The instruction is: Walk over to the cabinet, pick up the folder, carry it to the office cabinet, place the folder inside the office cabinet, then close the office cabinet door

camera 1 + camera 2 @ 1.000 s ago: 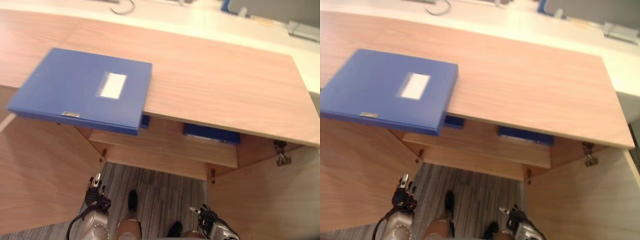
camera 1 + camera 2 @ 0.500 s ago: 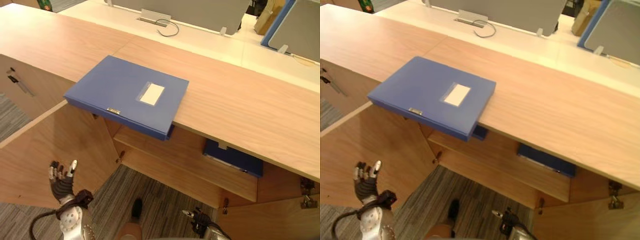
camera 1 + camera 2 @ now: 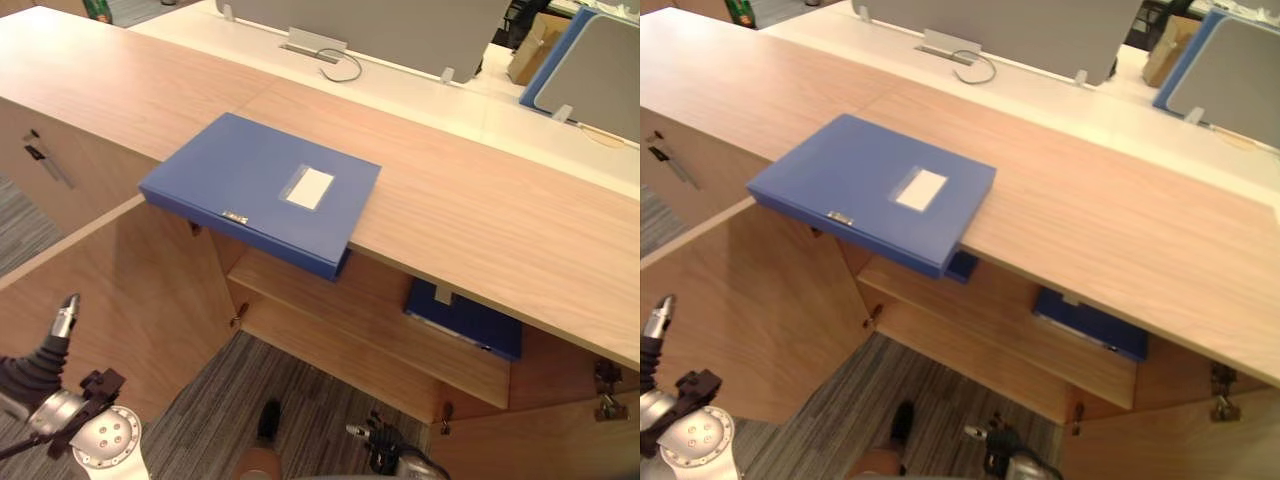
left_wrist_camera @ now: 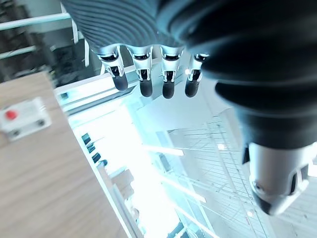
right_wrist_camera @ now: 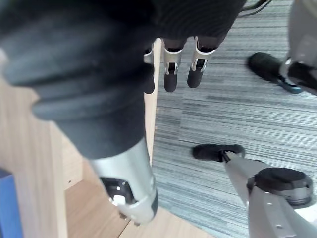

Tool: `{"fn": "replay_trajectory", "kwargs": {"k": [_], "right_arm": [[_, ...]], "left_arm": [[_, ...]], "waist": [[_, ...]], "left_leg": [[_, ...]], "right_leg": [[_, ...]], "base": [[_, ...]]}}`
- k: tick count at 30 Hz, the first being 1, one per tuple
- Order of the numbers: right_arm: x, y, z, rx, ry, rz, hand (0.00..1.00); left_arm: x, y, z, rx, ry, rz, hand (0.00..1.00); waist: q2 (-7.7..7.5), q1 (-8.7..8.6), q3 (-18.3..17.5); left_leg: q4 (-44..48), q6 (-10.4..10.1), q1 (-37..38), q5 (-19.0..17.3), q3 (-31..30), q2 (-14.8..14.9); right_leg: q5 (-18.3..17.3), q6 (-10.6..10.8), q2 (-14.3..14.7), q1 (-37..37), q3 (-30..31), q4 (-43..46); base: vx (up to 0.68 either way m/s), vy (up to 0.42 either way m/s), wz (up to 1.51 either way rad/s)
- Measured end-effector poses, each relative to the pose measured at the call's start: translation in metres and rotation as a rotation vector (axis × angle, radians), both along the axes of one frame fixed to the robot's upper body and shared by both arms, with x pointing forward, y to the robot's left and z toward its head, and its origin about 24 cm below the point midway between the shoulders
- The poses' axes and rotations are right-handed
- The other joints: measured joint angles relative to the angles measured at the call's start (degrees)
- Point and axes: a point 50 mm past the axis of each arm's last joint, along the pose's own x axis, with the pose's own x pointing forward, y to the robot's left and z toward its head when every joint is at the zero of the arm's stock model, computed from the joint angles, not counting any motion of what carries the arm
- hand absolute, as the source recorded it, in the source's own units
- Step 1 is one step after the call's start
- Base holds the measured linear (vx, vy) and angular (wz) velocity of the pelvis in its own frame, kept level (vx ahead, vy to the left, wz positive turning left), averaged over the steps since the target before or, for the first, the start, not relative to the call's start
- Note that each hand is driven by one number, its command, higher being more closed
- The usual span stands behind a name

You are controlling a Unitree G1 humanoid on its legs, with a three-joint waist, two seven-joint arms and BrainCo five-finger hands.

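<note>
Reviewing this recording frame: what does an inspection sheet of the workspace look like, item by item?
Surface: cabinet top, wood, carries the folder.
Job's things: folder, blue, flat on the top, its near edge overhanging the front; doors stand open.
Clutter: second folder on the shelf inside.
Hands: left hand at lower left beside the open door, fingers relaxed, holding nothing; right hand low over the carpet, fingers relaxed, holding nothing.
Cables: one cable looped on the desk behind.
Surroundings: grey dividers beyond the desk.
</note>
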Motion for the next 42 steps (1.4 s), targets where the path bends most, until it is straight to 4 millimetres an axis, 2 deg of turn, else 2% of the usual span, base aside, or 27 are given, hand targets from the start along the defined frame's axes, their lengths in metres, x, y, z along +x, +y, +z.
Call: {"fn": "replay_trajectory", "kwargs": {"k": [5,9,11,12,17,20,23,27,34,42], "right_arm": [[0.022,-0.006,0.023,-0.030,-0.177,0.113,0.00],[0.025,-0.012,0.035,-0.032,-0.249,0.194,0.00],[0.020,-0.014,0.036,-0.025,-0.251,0.231,0.00],[0.016,-0.015,0.034,-0.022,-0.243,0.232,0.00],[-0.040,-0.047,-0.007,-0.123,0.042,0.226,0.00],[-0.059,-0.055,-0.015,-0.175,0.125,0.227,0.00],[-0.057,-0.056,-0.014,-0.205,0.116,0.231,0.00],[-0.062,-0.063,-0.017,-0.233,0.144,0.210,0.00],[-0.067,-0.068,-0.019,-0.237,0.170,0.174,0.00],[-0.070,-0.071,-0.020,-0.233,0.192,0.138,0.00]], "left_arm": [[0.010,-0.001,0.017,0.295,0.137,0.048,0.00],[0.023,-0.015,0.023,0.424,0.185,-0.042,0.00],[0.029,-0.023,0.026,0.472,0.196,-0.116,0.00],[0.031,-0.026,0.026,0.492,0.200,-0.147,0.00],[0.048,-0.063,0.027,0.701,0.235,-0.412,0.00],[0.055,-0.072,0.036,0.769,0.172,-0.427,0.00],[0.058,-0.073,0.044,0.779,0.099,-0.388,0.00],[0.059,-0.075,0.047,0.864,0.109,-0.388,0.00],[0.066,-0.075,0.048,0.943,0.127,-0.392,0.00],[0.075,-0.069,0.039,0.980,0.212,-0.416,0.00]], "waist": [[0.05,-0.66,-0.1],[0.09,-0.89,0.0],[0.26,-1.45,0.1],[0.31,-1.50,0.1],[0.72,-1.86,0.2],[1.32,-2.63,-0.1],[2.06,-3.00,-0.5],[2.96,-3.17,-1.6],[2.76,-3.36,-2.5],[2.62,-3.49,-2.7]], "left_leg": [[0.0,-0.2,0.9,-0.2,1.2,0.5],[0.0,-0.3,0.9,-0.3,1.6,0.7],[0.0,-0.3,1.0,-0.3,1.8,0.7],[0.0,-0.3,1.0,-0.4,1.8,0.7],[0.0,-0.7,1.7,-0.9,2.9,0.8],[0.0,-0.8,2.1,-1.0,3.4,1.3],[0.0,-0.9,2.3,-0.9,4.2,2.0],[0.0,-1.1,2.5,-0.9,4.4,2.4],[0.0,-1.3,2.6,-0.9,5.3,2.8],[0.0,-1.2,2.8,-1.0,6.0,3.0]], "right_leg": [[0.1,-0.1,0.2,0.1,1.3,-0.1],[0.1,-0.1,0.2,0.0,1.9,0.0],[0.1,-0.1,0.2,-0.2,2.0,0.0],[0.1,-0.1,0.2,-0.2,2.0,0.0],[0.0,-0.1,-0.1,-0.1,3.4,0.9],[0.0,-0.2,0.1,-0.2,4.2,1.3],[-0.1,-0.4,0.4,-0.6,5.2,1.7],[-0.4,-0.8,0.7,-0.8,5.6,2.1],[-0.6,-1.1,0.7,-1.4,6.7,2.9],[-0.6,-1.1,0.5,-1.9,7.5,3.5]], "base": [[0.00,-0.020,-0.15],[0.01,-0.008,-0.08],[0.00,0.000,0.00],[0.00,0.000,0.00],[0.00,0.007,-0.10],[-0.02,0.003,-0.16],[-0.03,-0.007,-0.15],[-0.01,-0.008,-0.04],[-0.01,0.002,-0.07],[-0.01,0.006,-0.04]]}}
